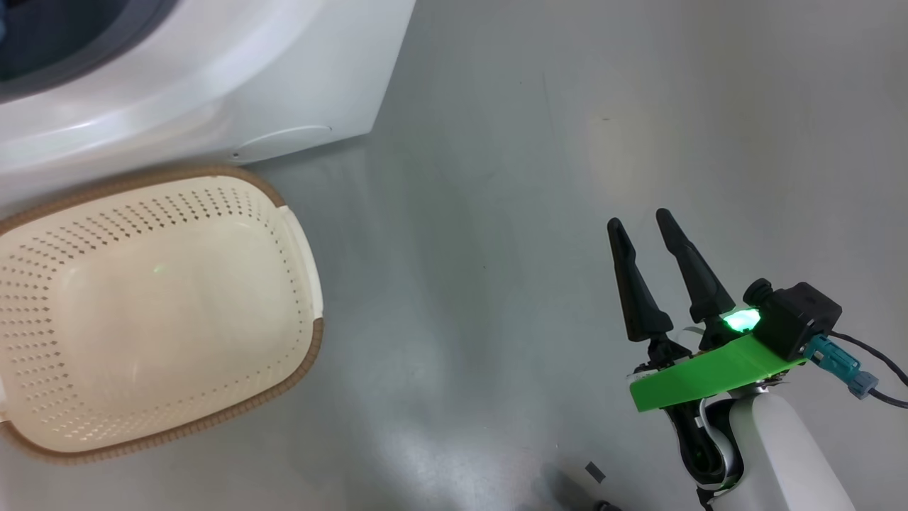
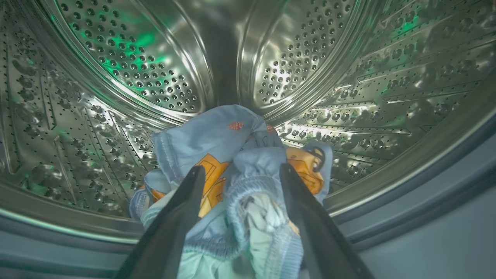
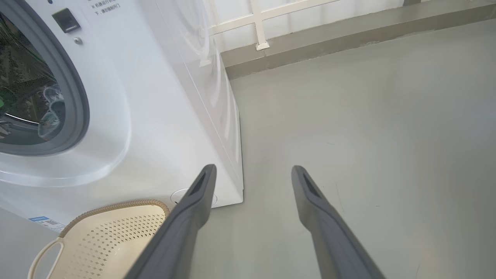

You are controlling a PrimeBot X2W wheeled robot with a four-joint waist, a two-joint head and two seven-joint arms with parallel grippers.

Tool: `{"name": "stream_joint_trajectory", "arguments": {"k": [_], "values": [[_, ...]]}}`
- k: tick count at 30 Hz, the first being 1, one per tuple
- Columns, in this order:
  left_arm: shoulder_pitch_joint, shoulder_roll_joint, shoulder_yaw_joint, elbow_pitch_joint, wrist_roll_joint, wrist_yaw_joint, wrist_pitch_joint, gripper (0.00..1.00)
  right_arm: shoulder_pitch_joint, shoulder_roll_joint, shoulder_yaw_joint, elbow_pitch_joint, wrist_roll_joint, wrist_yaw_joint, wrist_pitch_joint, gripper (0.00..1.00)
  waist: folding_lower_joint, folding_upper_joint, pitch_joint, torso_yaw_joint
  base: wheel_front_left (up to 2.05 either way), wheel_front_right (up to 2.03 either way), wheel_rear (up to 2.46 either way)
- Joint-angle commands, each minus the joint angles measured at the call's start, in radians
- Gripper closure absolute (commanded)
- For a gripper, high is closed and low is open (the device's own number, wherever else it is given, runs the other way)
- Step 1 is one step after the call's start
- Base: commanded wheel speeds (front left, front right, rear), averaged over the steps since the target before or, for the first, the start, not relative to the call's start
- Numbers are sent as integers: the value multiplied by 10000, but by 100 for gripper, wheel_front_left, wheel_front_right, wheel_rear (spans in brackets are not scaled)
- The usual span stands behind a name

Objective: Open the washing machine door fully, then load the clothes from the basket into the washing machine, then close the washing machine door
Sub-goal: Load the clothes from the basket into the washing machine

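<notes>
1. In the head view, the basket (image 1: 301, 333) sat on the floor right at the foot of the washing machine (image 1: 213, 92), and we saw nothing in it. The right gripper (image 1: 638, 218) hovered over bare floor, well apart from the basket, its jaws wide apart and empty.
2. In the left wrist view, the left gripper (image 2: 241, 169) reached into the steel drum (image 2: 348, 97). Its jaws stood wide apart with the clothes (image 2: 209, 135) bunched between them. They did not pinch the cloth but merely straddled it.
3. In the right wrist view, the empty jaws pointed over the floor past the machine's front corner, with the basket at the lower left.
4. We judged the loading step nearly done. The next move called for leaving the clothes in the drum, drawing the left arm back past the gasket (image 3: 79, 100), and then swinging the washing machine door shut.
</notes>
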Motion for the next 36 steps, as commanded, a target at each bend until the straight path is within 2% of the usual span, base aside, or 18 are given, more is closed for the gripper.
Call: {"name": "stream_joint_trajectory", "arguments": {"k": [1, 12, 16, 23, 30, 36], "values": [[164, 400, 180, -250, -42, -17, -55, 0, 104, -10, 162, -187, -90, 94, -119, 0, 0, 0, -47, 39, 0, 0, 0], [1525, 77, 749, -1269, -81, -17, -55, 0, 247, -10, 25, -127, -414, 94, -119, 0, 0, 0, -473, 348, 0, 0, 0], [2263, -131, 1282, -1845, 199, -17, -55, 0, 287, -10, -69, -104, -602, 94, -119, 0, 0, 0, -688, 536, 0, 0, 0], [3990, -817, 2295, -2715, 972, -17, -55, 0, 463, -10, -317, 9, -1005, 94, -119, 0, 0, 0, -1282, 954, 0, 0, 0], [5484, -1491, 2939, -3538, 1964, -17, -55, 0, 718, -10, -546, 94, -1420, 94, -119, 0, 0, 0, -1884, 1439, 0, 0, 0], [6467, -1996, 3367, -4078, 2303, -17, -55, 0, 956, -138, -653, 192, -1547, 94, -119, 0, 0, 0, -2437, 1743, 0, 0, 0]]}}
